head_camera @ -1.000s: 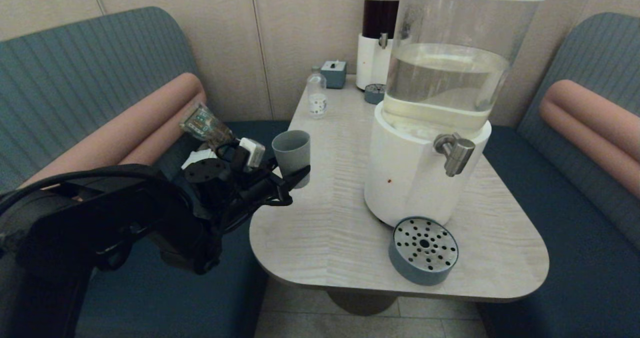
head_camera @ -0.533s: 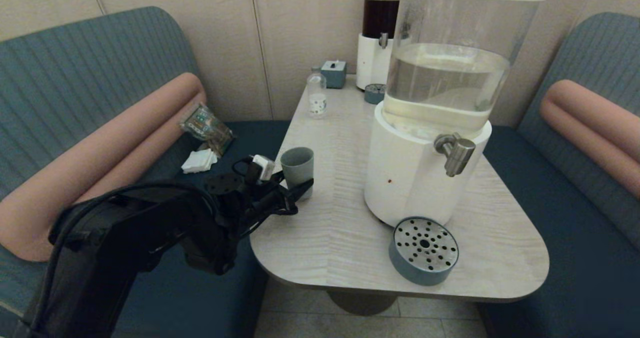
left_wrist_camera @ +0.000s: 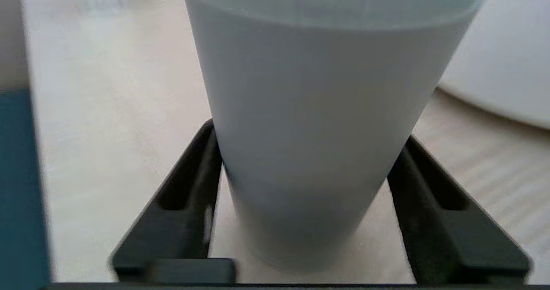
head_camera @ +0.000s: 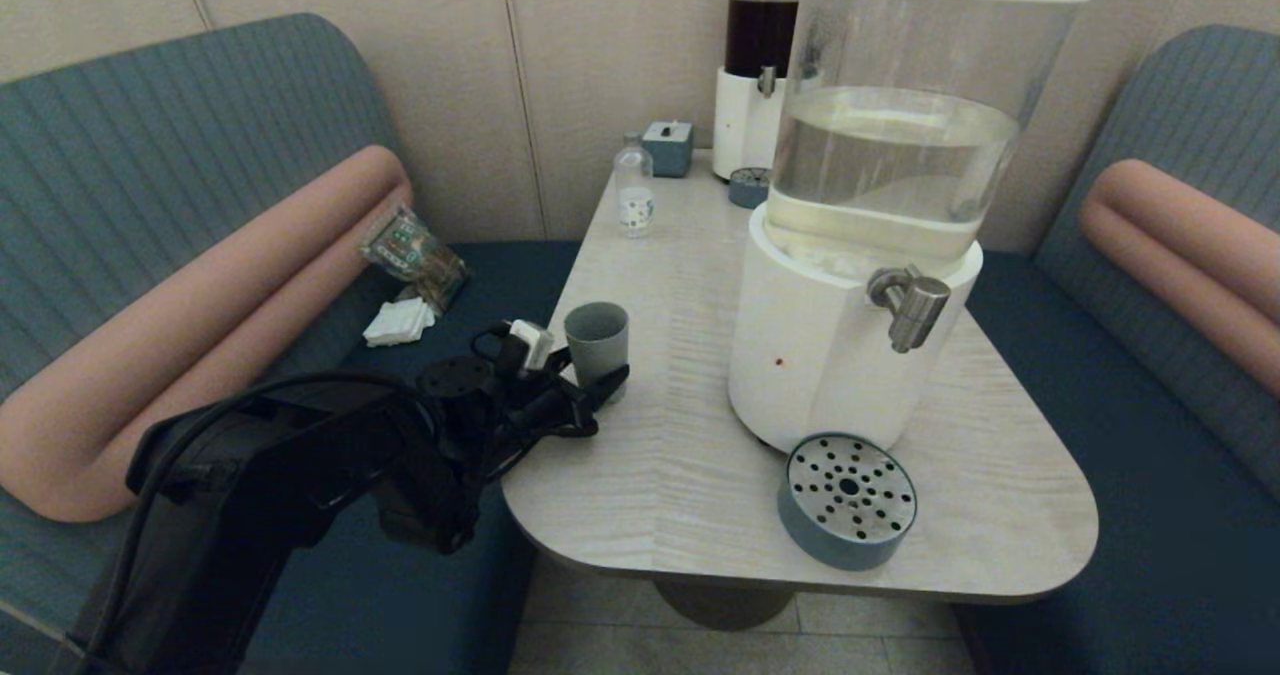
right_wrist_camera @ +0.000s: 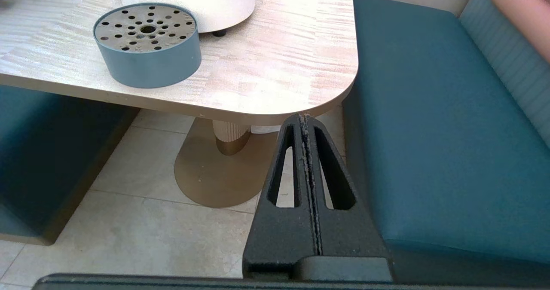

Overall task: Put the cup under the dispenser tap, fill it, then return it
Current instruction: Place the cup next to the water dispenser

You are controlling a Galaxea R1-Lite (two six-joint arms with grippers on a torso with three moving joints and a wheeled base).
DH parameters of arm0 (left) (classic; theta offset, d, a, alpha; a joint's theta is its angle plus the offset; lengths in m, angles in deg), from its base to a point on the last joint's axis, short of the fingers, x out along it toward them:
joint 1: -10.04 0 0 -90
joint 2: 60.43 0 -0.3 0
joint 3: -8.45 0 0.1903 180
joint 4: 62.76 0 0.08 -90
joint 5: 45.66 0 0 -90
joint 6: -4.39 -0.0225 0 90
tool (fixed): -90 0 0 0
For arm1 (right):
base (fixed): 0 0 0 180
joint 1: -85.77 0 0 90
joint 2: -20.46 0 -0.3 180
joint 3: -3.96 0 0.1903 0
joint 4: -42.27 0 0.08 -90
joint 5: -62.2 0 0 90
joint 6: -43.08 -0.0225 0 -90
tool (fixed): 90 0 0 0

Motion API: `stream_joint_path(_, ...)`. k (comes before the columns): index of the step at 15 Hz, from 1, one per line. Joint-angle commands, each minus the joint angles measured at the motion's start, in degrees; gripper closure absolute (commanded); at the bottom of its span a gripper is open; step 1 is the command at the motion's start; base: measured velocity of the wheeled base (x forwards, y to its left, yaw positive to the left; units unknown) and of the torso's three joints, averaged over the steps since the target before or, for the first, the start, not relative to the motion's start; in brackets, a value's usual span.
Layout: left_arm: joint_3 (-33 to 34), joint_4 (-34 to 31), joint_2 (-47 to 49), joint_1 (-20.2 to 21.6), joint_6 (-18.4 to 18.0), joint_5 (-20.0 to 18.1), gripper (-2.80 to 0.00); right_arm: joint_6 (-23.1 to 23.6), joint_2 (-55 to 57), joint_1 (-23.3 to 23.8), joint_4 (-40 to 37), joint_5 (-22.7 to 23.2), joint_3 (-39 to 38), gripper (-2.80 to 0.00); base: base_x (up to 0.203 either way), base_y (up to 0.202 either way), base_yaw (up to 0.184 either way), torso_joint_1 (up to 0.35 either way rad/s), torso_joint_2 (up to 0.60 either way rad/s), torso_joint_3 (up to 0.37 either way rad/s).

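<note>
The grey-blue cup [head_camera: 597, 335] stands upright at the left edge of the table [head_camera: 680, 455], its base on or just above the wood. My left gripper [head_camera: 603, 375] reaches in from the left and is shut on the cup [left_wrist_camera: 318, 109], one black finger [left_wrist_camera: 202, 165] against each side of its lower half. The brushed-steel dispenser tap [head_camera: 912, 307] juts from the white base of the clear-tank dispenser [head_camera: 880, 205], well to the right of the cup. My right gripper [right_wrist_camera: 304, 119] hangs shut and empty below the table's near right corner, out of the head view.
A round grey-blue drip tray [head_camera: 848, 500] with a perforated top sits below the tap near the front edge. At the far end stand a dark-liquid dispenser [head_camera: 757, 65], a small glass bottle [head_camera: 633, 193] and a blue box [head_camera: 668, 147]. Benches flank the table.
My left arm has lowered the cup from above the table's left edge down to the tabletop, shifting slightly right. The right arm has not moved.
</note>
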Motion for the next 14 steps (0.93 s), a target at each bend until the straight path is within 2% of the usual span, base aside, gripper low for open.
stream_joint_path(1,0.47,0.51,-0.19,0.01,-0.04,-0.21,-2.80,0.03,-0.04,-0.02,0.10,0.05,-0.18,0.00,0.000,0.000,0.000,0.000,0.00,0.000)
stream_joint_path(4,1.92,0.51,-2.46,0.01,0.04,-0.24,-2.80,0.03,-0.04,-0.02,0.05,0.05,-0.18,0.00,0.000,0.000,0.000,0.000,0.00,0.000)
stream_joint_path(7,6.36,0.51,-5.43,0.03,0.05,-0.30,-2.80,0.03,-0.04,-0.02,0.04,0.05,-0.18,0.00,0.000,0.000,0.000,0.000,0.00,0.000)
stream_joint_path(14,28.28,0.51,-17.63,0.10,0.00,-0.28,-2.80,0.03,-0.04,-0.02,0.11,0.05,-0.18,0.00,0.000,0.000,0.000,0.000,0.00,0.000)
